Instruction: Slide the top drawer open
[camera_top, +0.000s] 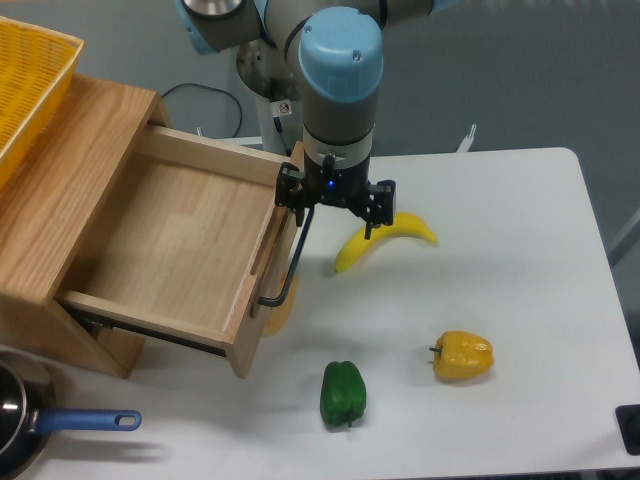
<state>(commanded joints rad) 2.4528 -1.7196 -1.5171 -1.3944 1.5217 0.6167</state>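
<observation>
The top drawer (175, 240) of light wood stands pulled far out of the cabinet, its shallow box empty. Its black bar handle (287, 268) runs along the front panel on the right. My gripper (335, 213) hangs over the far end of the handle, open, with nothing between its fingers. The left finger (298, 203) is close to the handle's upper end; whether it touches is unclear. The right finger (371, 220) stands over the banana.
A banana (385, 240) lies just right of the gripper. A yellow pepper (463, 355) and a green pepper (343, 393) rest nearer the front. A yellow basket (25, 85) sits on the cabinet (60, 190). A blue-handled pan (40, 425) is at the front left.
</observation>
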